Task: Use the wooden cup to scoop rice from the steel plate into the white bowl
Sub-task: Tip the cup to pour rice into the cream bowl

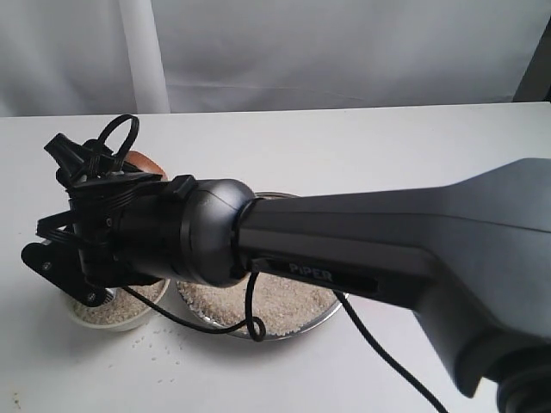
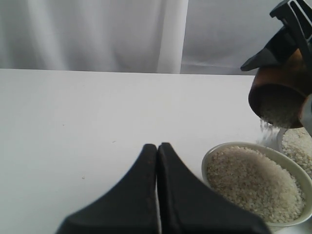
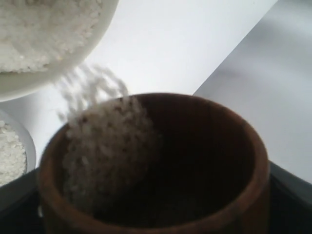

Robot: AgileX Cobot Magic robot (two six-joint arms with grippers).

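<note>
Dark and bulky, the right arm [image 1: 387, 249] lies nearest the lens in the exterior view. It fills the lower right of the frame and reaches across to the left. At the lower left sits the white bowl [image 1: 120, 325], heaped with rice [image 2: 253, 180], and a few stray grains dot the tabletop [image 1: 344, 146] in front of it. Over the bowl hangs the right tool [image 1: 90, 232], clamped on the wooden cup [image 1: 142, 162], of which only a reddish-brown sliver shows above the black wrist. Just right of the bowl, at lower centre, stands the steel plate [image 1: 293, 330], with a flat bed of rice across its floor.

In the left wrist view the left tool [image 2: 157, 151] sits at bottom centre with its two black fingers pressed together and nothing between them. It stands beside the bowl, not touching it. At the upper right of that frame the cup is tipped mouth-down above the bowl's far edge, with a thin blurred trickle of grains below its lip.

The right wrist view looks into the cup — rice clings to one side of the dark interior, spilling over the rim toward the bowl.
</note>
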